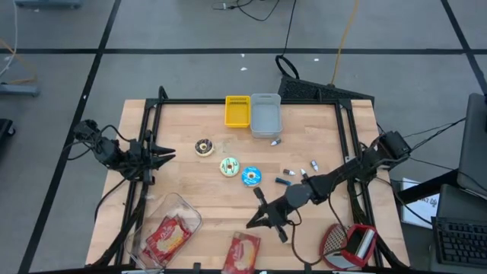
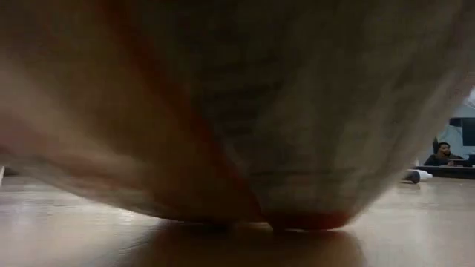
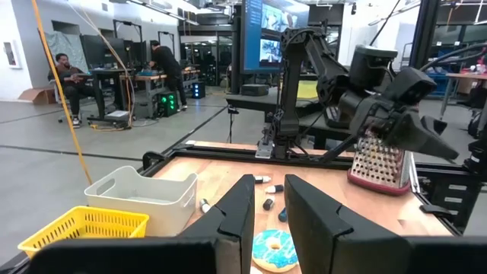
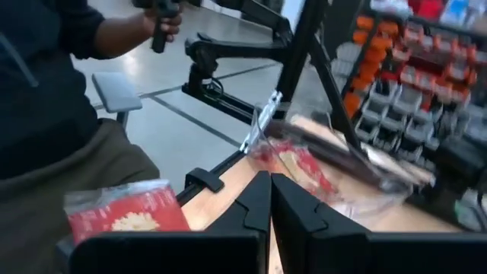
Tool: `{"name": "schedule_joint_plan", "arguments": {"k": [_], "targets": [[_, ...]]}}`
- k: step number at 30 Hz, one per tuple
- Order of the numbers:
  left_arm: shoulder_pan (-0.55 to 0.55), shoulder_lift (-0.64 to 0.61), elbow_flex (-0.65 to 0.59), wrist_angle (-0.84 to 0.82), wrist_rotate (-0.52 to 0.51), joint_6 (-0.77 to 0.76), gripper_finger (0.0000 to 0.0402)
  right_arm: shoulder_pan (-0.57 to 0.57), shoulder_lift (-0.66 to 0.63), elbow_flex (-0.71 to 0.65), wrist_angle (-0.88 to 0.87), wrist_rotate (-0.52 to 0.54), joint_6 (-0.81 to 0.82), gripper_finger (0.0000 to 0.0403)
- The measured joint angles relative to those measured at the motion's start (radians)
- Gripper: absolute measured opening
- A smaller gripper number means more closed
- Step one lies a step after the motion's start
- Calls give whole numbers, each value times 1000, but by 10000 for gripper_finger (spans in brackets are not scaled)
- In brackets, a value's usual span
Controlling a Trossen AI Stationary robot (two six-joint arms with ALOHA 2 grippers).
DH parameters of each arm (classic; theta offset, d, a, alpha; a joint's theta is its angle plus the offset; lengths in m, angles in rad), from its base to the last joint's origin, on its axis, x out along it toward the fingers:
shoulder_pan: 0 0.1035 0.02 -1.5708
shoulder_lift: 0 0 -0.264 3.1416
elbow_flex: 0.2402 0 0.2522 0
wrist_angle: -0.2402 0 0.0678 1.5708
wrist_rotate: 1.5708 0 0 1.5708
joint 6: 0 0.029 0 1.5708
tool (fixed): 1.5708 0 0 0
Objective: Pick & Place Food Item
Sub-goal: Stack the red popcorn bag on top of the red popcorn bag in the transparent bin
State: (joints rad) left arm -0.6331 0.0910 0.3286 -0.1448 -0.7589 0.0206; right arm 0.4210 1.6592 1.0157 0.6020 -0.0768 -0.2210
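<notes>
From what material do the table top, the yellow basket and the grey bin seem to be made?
Table top: apparently wood, pale with visible plank lines, and a slight sheen.
Yellow basket: probably plastic; uniform bright colour, and the left wrist view shows slotted walls.
Grey bin: likely plastic; smooth matte walls with rounded corners.

Wooden table [image 1: 319,129] carries a yellow basket [image 1: 237,111], grey bin [image 1: 265,114], three donuts [image 1: 228,165], two red snack packets [image 1: 242,253], a grater [image 1: 348,242], and small bits, possibly markers [image 1: 300,172].
</notes>
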Motion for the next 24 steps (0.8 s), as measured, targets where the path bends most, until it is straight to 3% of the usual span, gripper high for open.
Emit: {"name": "schedule_joint_plan", "arguments": {"k": [6, 10, 15, 20, 24], "targets": [[0, 0, 0, 0, 0, -3, 74, 8, 28, 0, -5, -3, 164, 4], [0, 0, 0, 0, 0, -3, 74, 31, 78, 1, -13, -6, 207, 33], [0, 0, 0, 0, 0, 4, 74, 59, 156, 1, -46, 7, 259, 120], [0, 0, 0, 0, 0, 4, 74, 96, 222, 6, -202, 158, 239, 219], [0, 0, 0, 0, 0, 0, 74, 141, 289, 50, -285, 263, 200, 266]]}}
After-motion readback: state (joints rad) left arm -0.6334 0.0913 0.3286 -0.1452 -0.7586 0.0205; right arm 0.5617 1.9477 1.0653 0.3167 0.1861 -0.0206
